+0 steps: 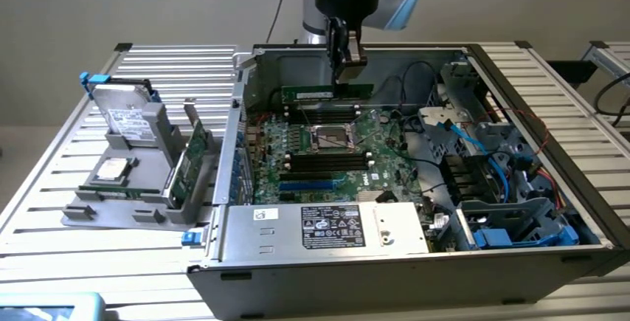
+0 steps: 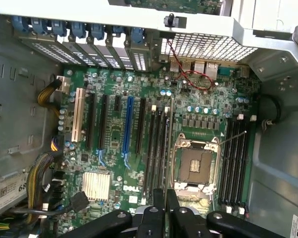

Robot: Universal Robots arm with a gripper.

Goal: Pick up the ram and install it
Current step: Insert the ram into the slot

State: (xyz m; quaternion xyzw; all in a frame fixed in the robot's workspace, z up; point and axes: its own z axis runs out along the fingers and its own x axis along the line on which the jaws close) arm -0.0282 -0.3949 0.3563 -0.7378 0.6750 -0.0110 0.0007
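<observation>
The ram (image 1: 320,94) is a long, thin green stick hanging level inside the open computer case (image 1: 226,262). It hangs above the motherboard (image 1: 295,151), on the far side of the CPU socket (image 1: 331,136). My gripper (image 1: 347,76) comes down from above and is shut on the stick's top edge a little right of its middle. In the wrist view the ram (image 2: 170,144) appears edge-on as a thin line running out from my gripper (image 2: 165,208). It lies over the black memory slots (image 2: 156,148) beside the CPU socket (image 2: 196,166).
A grey rack (image 1: 108,214) on the exterior view's left holds a hard drive (image 1: 126,118) and a green expansion card (image 1: 192,159). The power supply (image 1: 330,229) fills the case's near side. Cables and a blue drive cage (image 1: 521,225) crowd the right side.
</observation>
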